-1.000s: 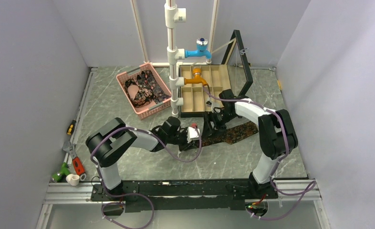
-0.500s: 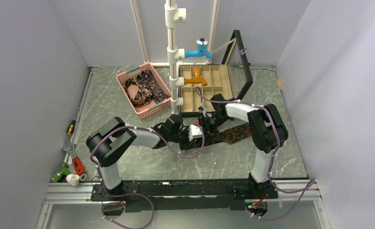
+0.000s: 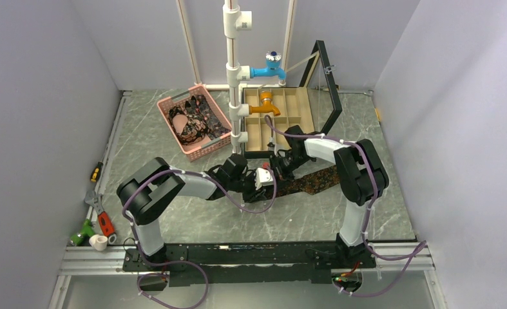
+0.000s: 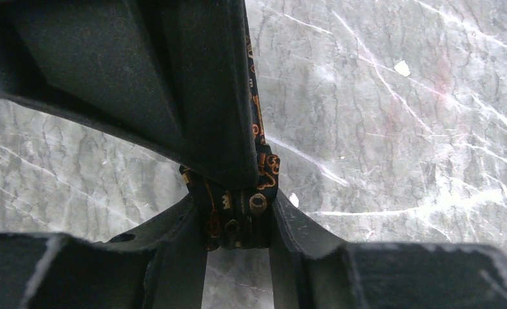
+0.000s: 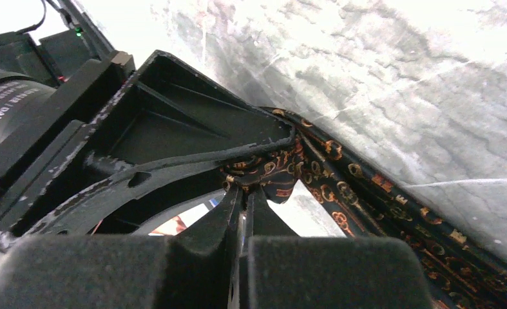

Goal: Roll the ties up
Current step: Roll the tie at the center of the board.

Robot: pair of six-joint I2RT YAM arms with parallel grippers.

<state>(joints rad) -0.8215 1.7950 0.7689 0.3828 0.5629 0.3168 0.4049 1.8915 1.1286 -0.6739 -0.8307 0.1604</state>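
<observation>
Dark tie (image 3: 318,179) (orange-brown paisley) lies flat, one end bunched.

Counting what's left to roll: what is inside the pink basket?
A heap of dark patterned ties fills the pink basket, with a pinkish patch among them. How many, and anything beneath, is covered.
</observation>
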